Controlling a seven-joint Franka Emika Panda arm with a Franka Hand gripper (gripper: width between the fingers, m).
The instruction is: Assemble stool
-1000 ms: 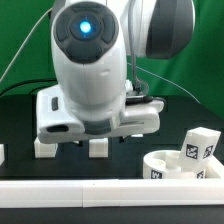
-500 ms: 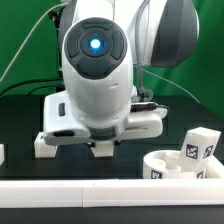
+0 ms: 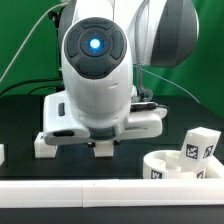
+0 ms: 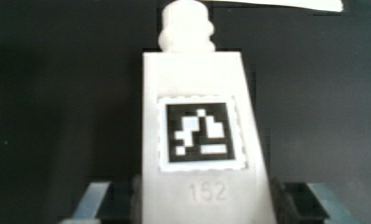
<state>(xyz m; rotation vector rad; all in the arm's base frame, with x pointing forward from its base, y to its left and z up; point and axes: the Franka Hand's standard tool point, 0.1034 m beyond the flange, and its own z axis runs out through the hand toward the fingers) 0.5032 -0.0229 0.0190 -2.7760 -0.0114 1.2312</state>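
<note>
leg (image 4: 196, 100) between pincer (image 4: 203, 198) fingers (image 4: 104, 198) | seat (image 3: 172, 163) at exterior view's right, second leg (image 3: 200, 145) standing in it | border bar (image 3: 90, 188) in front

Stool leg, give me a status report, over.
Claw astride the leg, grip closed. Leg flat on table, tag up. Seat apart, at exterior view's right. Nothing blocking.

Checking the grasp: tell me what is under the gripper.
A white tagged leg lies on the table between the gripper's fingers. They clamp it; the table beneath the leg is covered.
</note>
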